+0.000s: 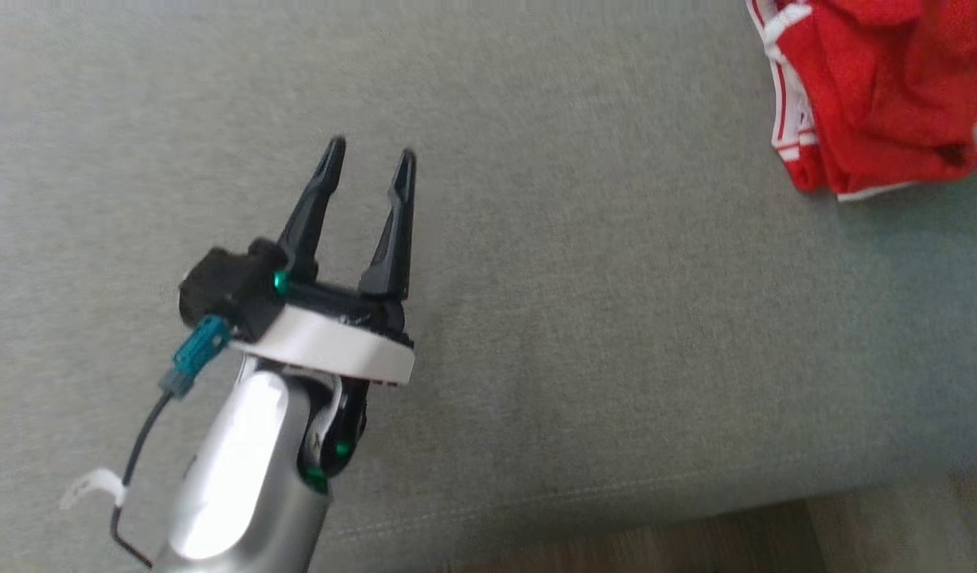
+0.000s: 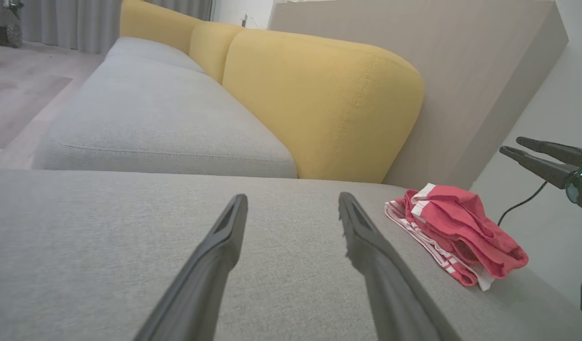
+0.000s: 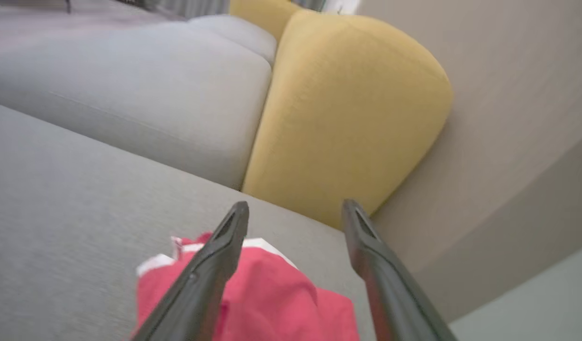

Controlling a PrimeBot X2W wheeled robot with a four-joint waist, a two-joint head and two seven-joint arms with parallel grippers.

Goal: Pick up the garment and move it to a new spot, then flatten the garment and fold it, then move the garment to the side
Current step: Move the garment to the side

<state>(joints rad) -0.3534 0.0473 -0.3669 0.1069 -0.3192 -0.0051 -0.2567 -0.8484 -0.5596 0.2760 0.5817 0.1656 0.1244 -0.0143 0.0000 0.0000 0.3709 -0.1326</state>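
Note:
The garment (image 1: 878, 95) is a red piece with white stripes, bunched in a heap at the far right of the grey seat cushion (image 1: 536, 278). My left gripper (image 1: 371, 150) hovers open over bare cushion well to the garment's left, nothing between its fingers. In the left wrist view the garment (image 2: 461, 227) lies right of my left gripper (image 2: 293, 198), and my right gripper (image 2: 509, 145) hangs above and beyond it. In the right wrist view my right gripper (image 3: 295, 204) stands open just over the garment (image 3: 272, 293), holding nothing.
A yellow backrest (image 2: 319, 104) rises behind the cushion, with a beige wall panel (image 2: 461, 71) to its right. A second grey seat (image 2: 153, 118) stretches away to the left. The cushion's front edge and wooden floor (image 1: 695, 541) lie near me. A dark cable (image 2: 523, 203) hangs past the garment.

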